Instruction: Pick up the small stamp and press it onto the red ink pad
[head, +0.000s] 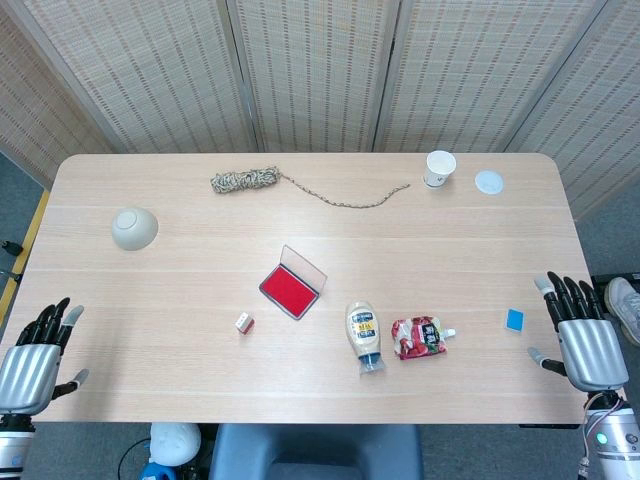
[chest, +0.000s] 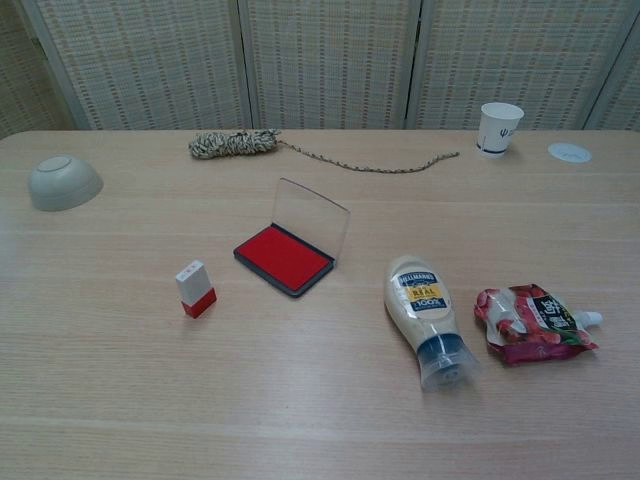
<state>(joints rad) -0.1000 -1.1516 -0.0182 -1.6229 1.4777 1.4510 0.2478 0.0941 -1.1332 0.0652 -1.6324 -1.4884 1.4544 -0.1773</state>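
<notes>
The small white stamp (chest: 196, 288) with a red base stands upright just left of the red ink pad (chest: 284, 258), whose clear lid is raised.

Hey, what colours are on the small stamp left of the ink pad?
The small stamp is white on top with a red base, clearest in the chest view.

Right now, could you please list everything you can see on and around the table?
small stamp: one, white with red base, upright, left of the pad
red ink pad: one, lid open, table centre
mayonnaise bottle: one, lying down, right of the pad
red pouch: one, beside the bottle
bowl: one, pale, upside down, far left
rope: one, bundled, tail trailing right
paper cup: one, white, far right
lid: one, white, beside the cup
blue block: one, right edge
left hand: open, fingers apart
right hand: open, fingers apart
</notes>
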